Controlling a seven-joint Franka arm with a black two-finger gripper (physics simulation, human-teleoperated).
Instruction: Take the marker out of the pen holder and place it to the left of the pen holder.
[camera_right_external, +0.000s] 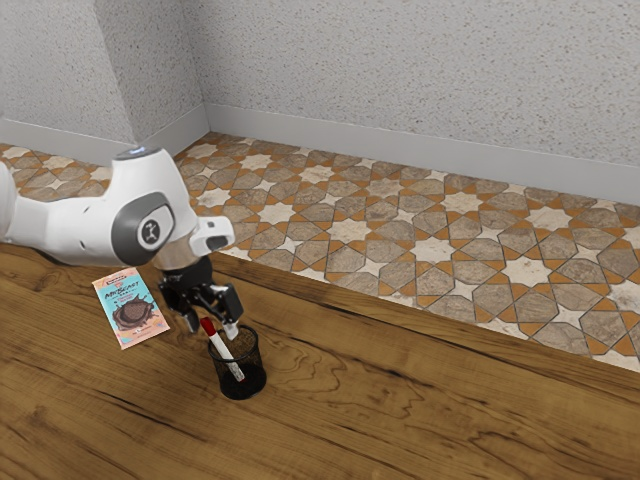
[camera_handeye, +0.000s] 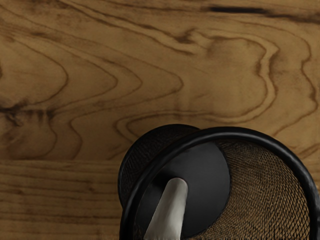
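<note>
Marker (camera_right_external: 223, 347) propped aslant by the pen holder (camera_right_external: 251, 379), inward from the table's (camera_right_external: 420, 420) far edge; gripper (camera_right_external: 213, 328) fingers apart, presumably to straddle it.

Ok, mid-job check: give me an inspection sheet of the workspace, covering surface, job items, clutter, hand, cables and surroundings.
Surface: wooden table, dark-streaked grain.
Job's things: marker leaning inside the black mesh pen holder, red end up; not yet placed beside it.
Clutter: one flat chocolate packet on the table.
Hand: low at the pen holder's mouth, fingers apart.
Cables: nothing seen.
Surroundings: patterned tile floor, speckled walls.
</note>
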